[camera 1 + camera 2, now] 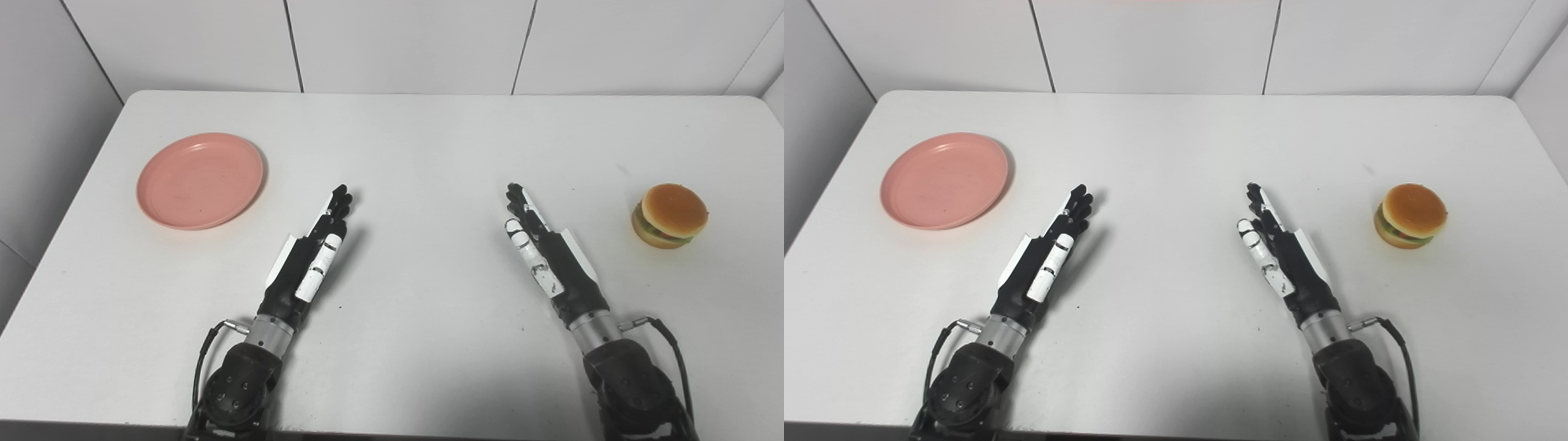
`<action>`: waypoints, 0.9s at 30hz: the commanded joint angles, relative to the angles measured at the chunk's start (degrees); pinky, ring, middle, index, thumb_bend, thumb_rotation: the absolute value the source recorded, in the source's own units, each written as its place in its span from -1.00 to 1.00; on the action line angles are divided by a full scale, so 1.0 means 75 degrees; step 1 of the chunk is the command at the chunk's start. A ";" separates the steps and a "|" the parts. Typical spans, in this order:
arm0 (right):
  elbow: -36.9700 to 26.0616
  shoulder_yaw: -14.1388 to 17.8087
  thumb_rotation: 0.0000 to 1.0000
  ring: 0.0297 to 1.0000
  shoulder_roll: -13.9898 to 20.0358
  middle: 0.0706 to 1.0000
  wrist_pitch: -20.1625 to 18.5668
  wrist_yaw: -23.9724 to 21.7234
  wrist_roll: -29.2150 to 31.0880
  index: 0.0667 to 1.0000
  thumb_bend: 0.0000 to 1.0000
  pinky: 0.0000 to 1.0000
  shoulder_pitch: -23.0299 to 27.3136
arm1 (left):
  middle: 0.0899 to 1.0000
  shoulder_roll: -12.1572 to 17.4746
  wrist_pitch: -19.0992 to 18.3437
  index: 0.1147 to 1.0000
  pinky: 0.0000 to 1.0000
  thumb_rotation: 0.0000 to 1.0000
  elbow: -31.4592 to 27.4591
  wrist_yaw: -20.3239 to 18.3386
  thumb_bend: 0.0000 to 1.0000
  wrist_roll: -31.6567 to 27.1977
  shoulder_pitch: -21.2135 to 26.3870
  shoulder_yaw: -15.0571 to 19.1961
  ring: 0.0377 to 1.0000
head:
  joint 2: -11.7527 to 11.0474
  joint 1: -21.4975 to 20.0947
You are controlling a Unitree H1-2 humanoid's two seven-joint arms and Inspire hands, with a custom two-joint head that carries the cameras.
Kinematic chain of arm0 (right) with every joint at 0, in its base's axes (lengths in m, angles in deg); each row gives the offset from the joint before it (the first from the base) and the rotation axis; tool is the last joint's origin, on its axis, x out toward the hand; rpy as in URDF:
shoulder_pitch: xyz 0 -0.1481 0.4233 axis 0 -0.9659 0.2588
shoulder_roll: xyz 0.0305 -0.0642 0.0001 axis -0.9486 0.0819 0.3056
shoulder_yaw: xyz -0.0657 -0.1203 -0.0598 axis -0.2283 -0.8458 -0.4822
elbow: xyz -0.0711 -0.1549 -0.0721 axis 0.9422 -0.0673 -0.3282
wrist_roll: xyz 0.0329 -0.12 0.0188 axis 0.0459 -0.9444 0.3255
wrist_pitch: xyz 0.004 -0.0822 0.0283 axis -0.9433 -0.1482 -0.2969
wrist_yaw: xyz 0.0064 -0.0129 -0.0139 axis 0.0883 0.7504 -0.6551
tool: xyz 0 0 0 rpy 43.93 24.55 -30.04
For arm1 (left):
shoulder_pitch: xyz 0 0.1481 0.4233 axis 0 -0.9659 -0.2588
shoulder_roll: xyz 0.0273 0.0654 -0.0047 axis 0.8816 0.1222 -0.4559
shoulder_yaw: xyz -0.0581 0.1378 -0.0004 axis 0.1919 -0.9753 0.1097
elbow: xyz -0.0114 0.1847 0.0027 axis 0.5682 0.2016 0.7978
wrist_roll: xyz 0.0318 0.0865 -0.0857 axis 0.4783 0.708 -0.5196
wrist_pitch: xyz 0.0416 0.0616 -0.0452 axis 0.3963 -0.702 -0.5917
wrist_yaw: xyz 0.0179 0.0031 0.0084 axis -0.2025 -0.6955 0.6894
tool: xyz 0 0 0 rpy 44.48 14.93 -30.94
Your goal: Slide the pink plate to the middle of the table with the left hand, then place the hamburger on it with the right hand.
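Note:
A round pink plate (200,180) lies flat on the white table (422,147), at the far left. A toy hamburger (670,215) with a tan bun sits near the right edge. My left hand (315,248) rests over the table to the right of and nearer than the plate, fingers stretched out straight, open and holding nothing. My right hand (542,245) mirrors it, left of the hamburger and well apart from it, also open and empty. Both hands point away from me, toward the far wall.
White wall panels (404,43) close off the table's far side, and a grey wall stands to the left. The table's left edge runs close to the plate. Black cables (670,340) loop out at both wrists.

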 commanded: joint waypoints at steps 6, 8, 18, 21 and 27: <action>-0.0120 -0.0015 1.00 0.97 0.0088 1.00 0.0017 -0.0006 -0.0054 1.00 -0.71 0.95 0.0090 | 1.00 0.0029 -0.0221 1.00 1.00 1.00 0.0307 0.0012 -0.18 0.0068 -0.0038 -0.0015 1.00 | 0.0012 0.0004; -0.0104 0.0002 1.00 0.97 0.0071 1.00 0.0034 0.0001 -0.0006 1.00 -0.70 0.95 0.0091 | 1.00 0.0027 -0.0197 1.00 1.00 1.00 0.0316 0.0008 -0.18 0.0062 -0.0037 -0.0017 1.00 | 0.0012 0.0004; -0.0044 0.0011 1.00 0.98 0.0059 1.00 0.0078 0.0009 0.0052 1.00 -0.71 0.96 0.0107 | 1.00 0.0034 -0.0197 1.00 1.00 1.00 0.0318 -0.0001 -0.16 0.0060 -0.0030 -0.0020 1.00 | 0.0012 0.0009; -0.0102 -0.0002 1.00 0.98 0.0068 1.00 -0.0016 0.0000 0.0020 1.00 -0.72 0.96 0.0109 | 1.00 0.0032 -0.0244 1.00 1.00 1.00 0.0293 0.0001 -0.16 0.0068 -0.0033 -0.0020 1.00 | 0.0017 0.0006; -0.0066 0.0003 1.00 0.98 0.0069 1.00 0.0040 -0.0007 0.0054 1.00 -0.76 0.96 0.0104 | 1.00 0.0036 -0.0209 1.00 1.00 1.00 0.0324 -0.0010 -0.17 0.0068 -0.0037 -0.0032 1.00 | -0.0062 0.0089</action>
